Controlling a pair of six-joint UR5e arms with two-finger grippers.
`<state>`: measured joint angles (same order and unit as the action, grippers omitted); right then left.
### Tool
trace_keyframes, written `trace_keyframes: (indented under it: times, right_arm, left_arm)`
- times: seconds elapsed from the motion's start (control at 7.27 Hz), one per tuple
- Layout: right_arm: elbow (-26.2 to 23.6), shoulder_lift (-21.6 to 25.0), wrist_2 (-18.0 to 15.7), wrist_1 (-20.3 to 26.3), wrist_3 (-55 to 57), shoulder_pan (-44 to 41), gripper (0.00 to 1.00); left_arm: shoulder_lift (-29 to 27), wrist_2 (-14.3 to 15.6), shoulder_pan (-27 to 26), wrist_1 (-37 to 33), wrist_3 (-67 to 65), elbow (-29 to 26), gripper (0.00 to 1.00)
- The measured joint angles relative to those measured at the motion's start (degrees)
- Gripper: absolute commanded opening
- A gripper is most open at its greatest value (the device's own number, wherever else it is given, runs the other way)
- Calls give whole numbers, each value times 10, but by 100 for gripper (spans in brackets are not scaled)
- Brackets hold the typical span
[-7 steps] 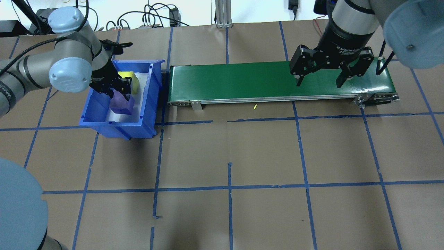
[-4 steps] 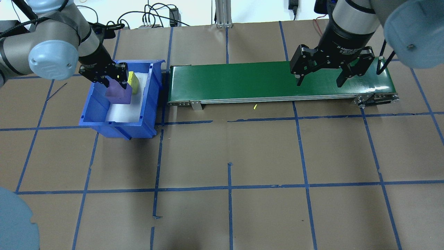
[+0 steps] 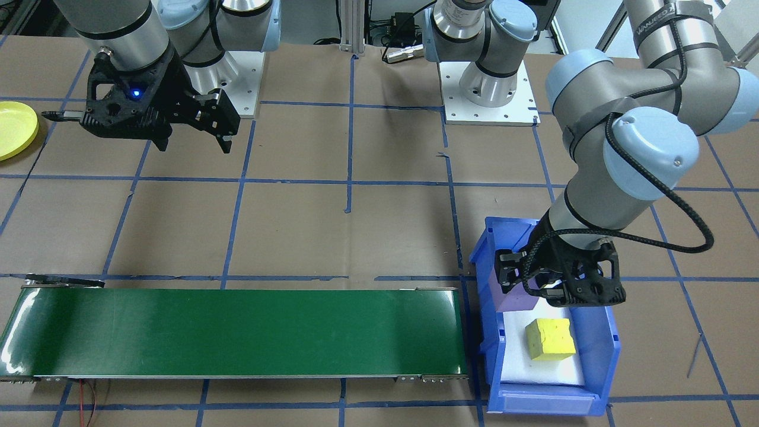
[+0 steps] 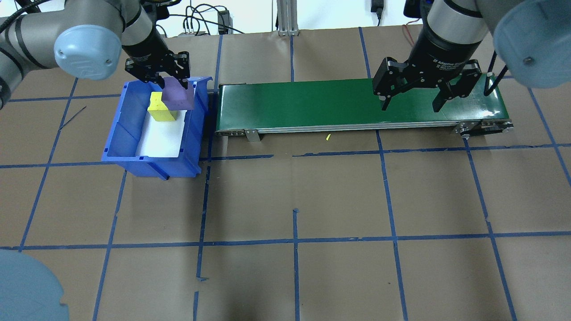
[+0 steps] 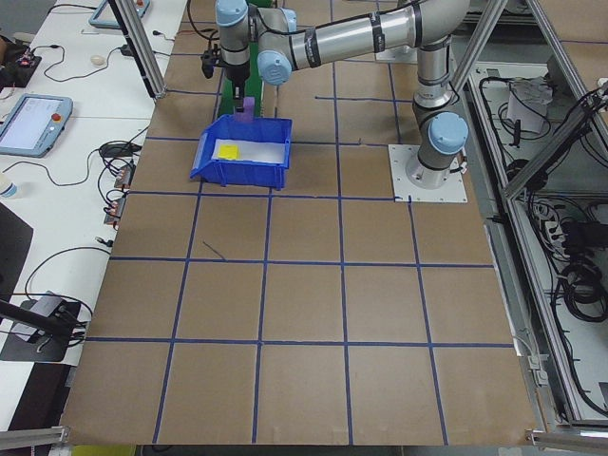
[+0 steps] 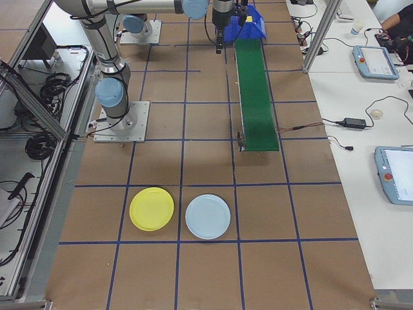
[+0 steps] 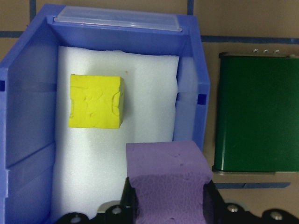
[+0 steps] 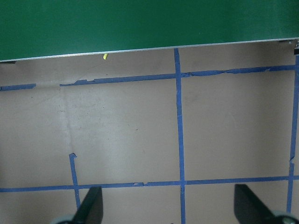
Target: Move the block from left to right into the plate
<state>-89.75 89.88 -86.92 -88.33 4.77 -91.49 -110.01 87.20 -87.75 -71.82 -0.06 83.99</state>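
Observation:
My left gripper (image 4: pixel 171 84) is shut on a purple block (image 4: pixel 178 96), held above the blue bin (image 4: pixel 122 133) at its corner nearest the green conveyor belt (image 4: pixel 303 104). In the left wrist view the purple block (image 7: pixel 166 172) sits between the fingers, over the bin's white foam. A yellow block (image 4: pixel 159 109) lies on that foam. My right gripper (image 4: pixel 410 106) hangs open and empty over the table in front of the belt. The yellow plate (image 6: pixel 151 208) lies on the table beyond the belt's right end, and also shows as the plate (image 3: pixel 15 127) at the front view's left edge.
A light blue plate (image 6: pixel 208 216) lies beside the yellow one. The belt (image 3: pixel 237 332) runs from the bin (image 3: pixel 599 350) towards the right arm. A small yellow scrap (image 4: pixel 328 137) lies on the brown paper in front of the belt. Cables run along the table's far edge.
My left gripper has risen out of the bin with the purple block and moved towards the bin's far corner by the belt. The right arm has not moved.

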Motion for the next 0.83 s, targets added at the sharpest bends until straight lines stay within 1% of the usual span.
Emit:
trace_keyframes:
  times: [0.14, 0.41, 0.55, 0.69, 0.83]
  right_arm:
    - [0, 0, 0, 0, 0, 0, 100]
    - [-1, 0, 0, 1, 0, -2, 100]
    - [-1, 0, 0, 0, 0, -2, 100]
    - [-2, 0, 0, 0, 0, -3, 100]
    - [-2, 1, 1, 0, 0, -5, 100]
  left_arm:
    - [-9, 0, -19, 9, -11, -7, 19]
    - [-35, 0, -51, 45, -24, -11, 23]
    - [-54, 0, -63, 68, -32, -11, 30]
    - [-72, -1, -74, 96, -39, -11, 34]
    - [-85, -1, -80, 113, -44, -9, 45]
